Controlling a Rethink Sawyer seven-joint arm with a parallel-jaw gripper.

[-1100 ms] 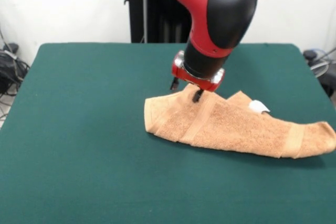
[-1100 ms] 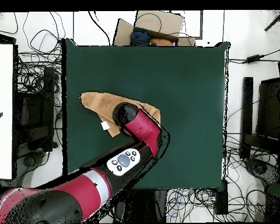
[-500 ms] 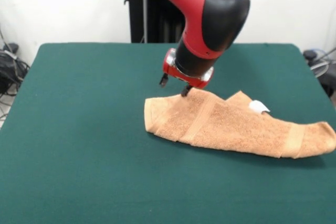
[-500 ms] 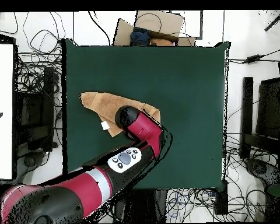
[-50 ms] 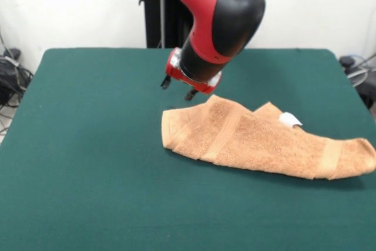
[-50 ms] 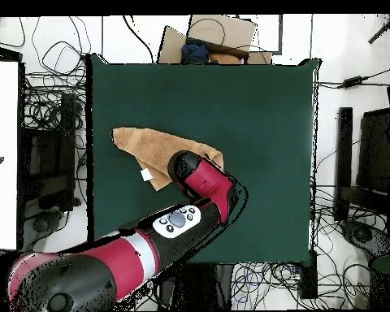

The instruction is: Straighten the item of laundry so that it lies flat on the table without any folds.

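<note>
Tan towel [image 5: 264,139] lies folded on the table [image 5: 88,145], empty gripper [image 5: 176,88] spread open just above its edge, hidden under the arm overhead.

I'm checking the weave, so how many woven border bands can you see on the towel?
2 on the towel: one band crosses it near the gripper, another band sits by the opposite end. Folds may hide more.

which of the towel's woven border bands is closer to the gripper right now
The band crossing the towel near its folded end, just below the gripper. The other band sits at the opposite end, beyond the white tag.
</note>
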